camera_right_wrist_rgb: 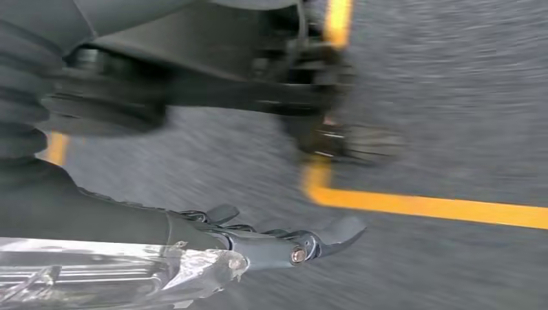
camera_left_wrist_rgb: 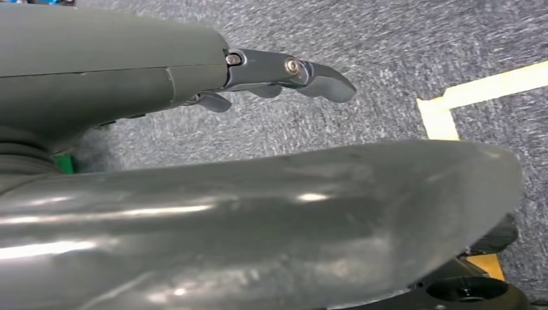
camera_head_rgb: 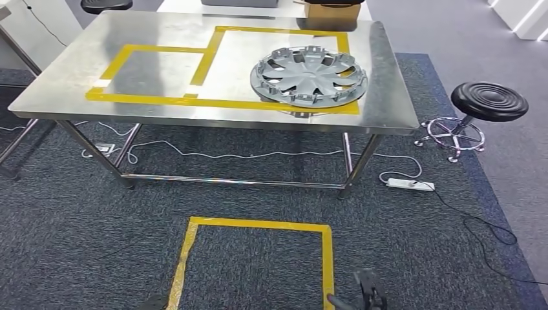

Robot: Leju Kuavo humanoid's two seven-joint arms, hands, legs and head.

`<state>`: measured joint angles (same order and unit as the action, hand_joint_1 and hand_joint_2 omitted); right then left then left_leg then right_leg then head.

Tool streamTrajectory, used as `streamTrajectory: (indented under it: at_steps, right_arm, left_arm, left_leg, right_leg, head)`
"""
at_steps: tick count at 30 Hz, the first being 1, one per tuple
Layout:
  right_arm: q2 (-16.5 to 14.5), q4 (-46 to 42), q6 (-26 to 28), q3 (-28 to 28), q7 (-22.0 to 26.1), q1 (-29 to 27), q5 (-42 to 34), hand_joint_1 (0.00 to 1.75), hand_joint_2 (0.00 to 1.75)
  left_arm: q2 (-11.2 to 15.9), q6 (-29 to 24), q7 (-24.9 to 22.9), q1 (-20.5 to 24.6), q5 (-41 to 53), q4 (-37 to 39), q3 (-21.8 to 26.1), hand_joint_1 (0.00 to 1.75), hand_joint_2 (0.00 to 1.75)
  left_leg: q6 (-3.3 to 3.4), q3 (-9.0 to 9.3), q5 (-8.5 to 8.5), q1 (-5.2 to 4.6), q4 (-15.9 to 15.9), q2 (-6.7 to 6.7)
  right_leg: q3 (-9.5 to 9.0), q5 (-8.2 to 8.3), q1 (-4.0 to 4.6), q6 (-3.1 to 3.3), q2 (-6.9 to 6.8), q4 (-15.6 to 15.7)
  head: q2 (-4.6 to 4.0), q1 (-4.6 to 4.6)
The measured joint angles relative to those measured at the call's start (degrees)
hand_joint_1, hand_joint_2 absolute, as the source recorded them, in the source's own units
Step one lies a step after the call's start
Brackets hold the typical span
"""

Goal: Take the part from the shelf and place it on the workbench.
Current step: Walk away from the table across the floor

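Grey carpet, steel worktop (camera_head_rgb: 77,84) across upper frame; hubcap (camera_head_rgb: 309,77) lies upper right of centre inside yellow tape; placing looks finished; left hand (camera_left_wrist_rgb: 284,74) and right hand (camera_right_wrist_rgb: 284,242) hang low, fingers released, empty; next: nothing but standing clear.

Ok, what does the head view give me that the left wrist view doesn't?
Head view: the hubcap lying on the table inside the taped outline, plus a stool and a power strip on the floor. Left wrist view: the left hand up close, fingers straight, holding nothing. Both: the carpet and the floor tape.
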<state>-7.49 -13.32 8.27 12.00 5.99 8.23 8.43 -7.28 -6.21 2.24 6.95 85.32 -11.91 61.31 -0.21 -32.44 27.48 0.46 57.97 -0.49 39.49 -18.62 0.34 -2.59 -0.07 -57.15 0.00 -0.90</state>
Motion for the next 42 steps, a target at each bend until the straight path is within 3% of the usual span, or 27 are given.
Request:
streamTrajectory:
  at_steps: [7,13,16,20,24,26,28,30,31,32,34,35,36,38,40,42]
  right_arm:
    - [-0.82,1.25,-0.5,3.92,-2.13,-2.43,-0.46,0.0,0.0]
    - [-1.81,1.88,1.79,4.69,-13.26,-3.57,3.13,0.0,0.0]
    - [-2.21,2.07,2.76,3.78,-16.17,-4.1,6.41,0.0,0.0]
    - [-2.22,2.23,4.18,0.62,-18.47,-4.14,12.19,0.0,1.75]
    - [-2.22,2.32,5.62,-2.93,-19.59,-4.14,15.33,0.0,1.75]
    - [-2.22,2.32,6.1,-4.13,-19.79,-4.16,16.28,0.0,1.75]
    - [-2.22,2.33,6.4,-5.08,-19.9,-4.2,17.19,0.0,0.87]
    - [-2.22,2.34,6.51,-6.01,-19.9,-4.15,17.95,0.0,0.0]
    - [-2.22,2.34,6.56,-6.41,-19.86,-4.12,18.28,0.0,0.0]
    - [-2.22,2.34,6.55,-6.76,-19.84,-4.13,18.57,0.0,0.0]
    - [-2.24,2.37,6.48,-7.44,-19.8,-4.22,19.02,0.0,0.0]
    - [-2.25,2.39,6.44,-7.73,-19.79,-4.26,19.2,0.0,0.0]
    - [-2.26,2.43,6.41,-7.98,-19.78,-4.27,19.34,0.0,0.0]
    - [-2.25,2.48,6.39,-8.25,-19.77,-4.16,19.49,0.0,0.0]
    - [-2.24,2.5,6.36,-8.38,-19.76,-4.09,19.51,0.0,0.0]
    - [-2.24,2.54,6.27,-8.43,-19.67,-4.14,19.58,0.0,0.0]
  left_arm:
    - [-0.08,0.0,0.02,-0.04,-0.08,0.0,0.73,0.0,0.0]
    - [-0.1,-0.1,0.02,-0.05,-0.08,0.0,0.83,0.0,0.0]
    - [-0.11,-0.27,0.13,-0.05,-0.07,0.0,0.83,0.0,0.0]
    - [-0.09,-0.43,0.33,-0.01,0.22,0.0,0.83,0.0,0.0]
    - [-0.13,-0.56,0.27,0.16,0.5,0.0,0.83,0.0,0.0]
    - [-0.16,-0.66,0.13,0.21,0.61,0.0,0.83,0.0,0.0]
    - [-0.15,-0.73,-0.07,0.18,0.84,0.0,0.83,0.0,0.0]
    - [-0.16,-0.74,-0.29,0.11,1.03,0.0,0.83,0.0,0.0]
    - [-0.17,-0.74,-0.37,0.1,1.06,0.0,0.83,0.0,0.0]
    - [-0.19,-0.74,-0.45,0.12,1.09,0.0,0.83,0.0,0.0]
    - [-0.19,-0.75,-0.51,0.25,1.15,0.0,0.8,0.0,0.0]
    - [-0.17,-0.76,-0.51,0.33,1.2,0.0,0.79,0.0,0.0]
    - [-0.15,-0.78,-0.51,0.38,1.25,0.0,0.78,0.0,0.0]
    - [-0.13,-0.79,-0.51,0.37,1.3,0.0,0.76,0.0,0.0]
    - [-0.15,-0.8,-0.53,0.34,1.32,0.0,0.76,0.0,0.0]
    - [-0.24,-0.81,-0.56,0.54,1.46,0.0,0.73,0.0,0.0]
  left_leg:
    - [-0.22,-0.03,-0.07,0.01,-0.01,0.03]
    - [-0.3,-0.04,-0.18,0.05,-0.01,0.03]
    - [-0.37,-0.04,-0.22,0.07,-0.01,0.03]
    - [-0.32,-0.06,-0.25,-0.02,0.04,0.03]
    - [0.52,0.04,-0.97,-0.1,-0.45,0.04]
    - [0.81,0.22,-1.62,0.21,-1.13,0.02]
    - [0.83,0.06,-1.88,0.25,-1.26,-0.12]
    - [0.53,-0.22,-2.1,0.39,-1.25,-0.51]
    - [0.27,-0.38,-2.23,0.55,-1.23,-0.86]
    - [-0.09,-0.54,-2.35,0.78,-1.18,-1.37]
    - [-1.11,-0.95,-2.48,1.13,-0.84,-2.55]
    - [-1.64,-1.19,-2.58,1.19,-0.64,-3.12]
    - [-2.11,-1.39,-2.74,1.2,-0.57,-3.56]
    - [-2.84,-1.62,-3.23,1.41,-0.89,-4.27]
    - [-3.24,-2.01,-2.74,1.53,-0.37,-3.25]
    - [-3.24,-4.05,0.21,1.28,4.21,-1.2]
  right_leg:
    - [0.13,0.04,0.02,0.13,0.14,-0.12]
    - [0.16,0.13,0.06,0.25,0.14,-0.17]
    - [0.18,0.15,0.07,0.28,0.15,-0.2]
    - [0.16,0.27,0.01,0.2,0.15,-0.15]
    - [0.32,0.3,-0.35,-0.5,0.11,-0.23]
    - [1.49,-2.57,-0.42,-0.84,0.13,-3.39]
    - [3.72,-7.43,-0.58,-1.19,0.15,-10.62]
    - [4.57,-10.29,-0.84,-1.53,0.15,-15.92]
    - [3.53,-10.34,-1.04,-1.73,0.16,-15.72]
    - [1.35,-9.62,-1.37,-2.02,0.36,-13.33]
    - [-3.91,-8.41,-2.13,-2.6,2.06,-6.26]
    - [-5.62,-8.21,-2.38,-2.47,2.85,-3.8]
    - [-6.37,-8.34,-2.42,-2.06,3.4,-2.67]
    - [-6.25,-8.24,-2.11,-0.7,2.87,-2.72]
    - [-6.17,-8.02,-1.89,0.38,1.93,-2.73]
    - [-6.11,-7.86,-1.68,1.23,0.74,-2.63]
  head:
    - [0.0,0.01]
    - [0.0,0.02]
    - [0.0,0.01]
    - [0.0,0.01]
    - [0.0,0.02]
    - [0.0,-0.12]
    - [0.0,-0.22]
    - [0.0,-0.2]
    - [0.0,-0.2]
    - [0.0,-0.2]
    - [0.0,-0.28]
    - [0.0,-0.26]
    - [0.0,-0.25]
    - [0.0,-0.15]
    - [0.0,-0.08]
    - [0.0,0.12]
